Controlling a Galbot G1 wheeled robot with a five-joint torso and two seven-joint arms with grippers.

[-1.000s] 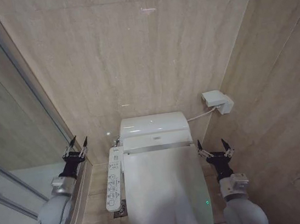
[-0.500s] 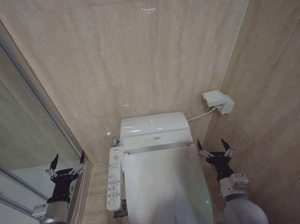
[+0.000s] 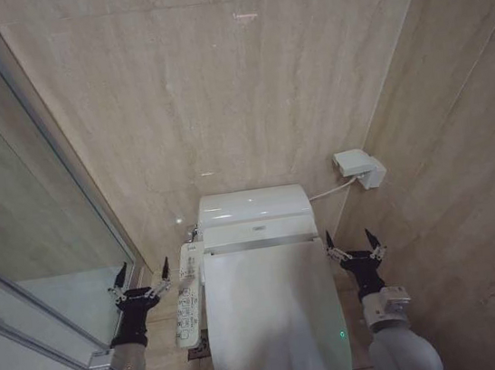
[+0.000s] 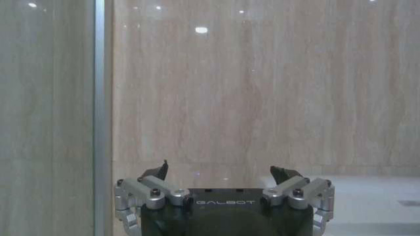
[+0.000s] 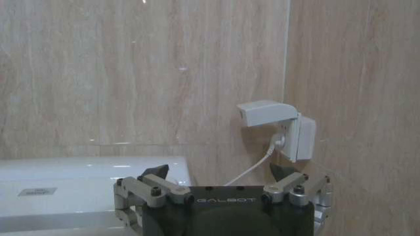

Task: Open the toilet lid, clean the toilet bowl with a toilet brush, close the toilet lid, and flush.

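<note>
left pincer (image 3: 138, 277) nearer toilet lid (image 3: 275, 327)

The toilet lid (image 3: 279, 318) is smooth white plastic with a glossy top that catches soft reflections, and the tank cover (image 3: 253, 205) behind it has the same hard shine. The button panel (image 3: 188, 304) beside it looks like matt white plastic. The walls (image 3: 217, 89) are beige stone-look tiles, polished enough to mirror ceiling lights (faint vertical veining runs through them). The shower screen (image 3: 22, 205) is clear glass in a brushed metal frame. The wall socket box (image 3: 358, 167) is plain white plastic. The left pincer (image 3: 139, 280) and right pincer (image 3: 354, 242) have matt black fingers on black housings, with silvery bare-metal links (image 4: 161, 192) and bolts.
</note>
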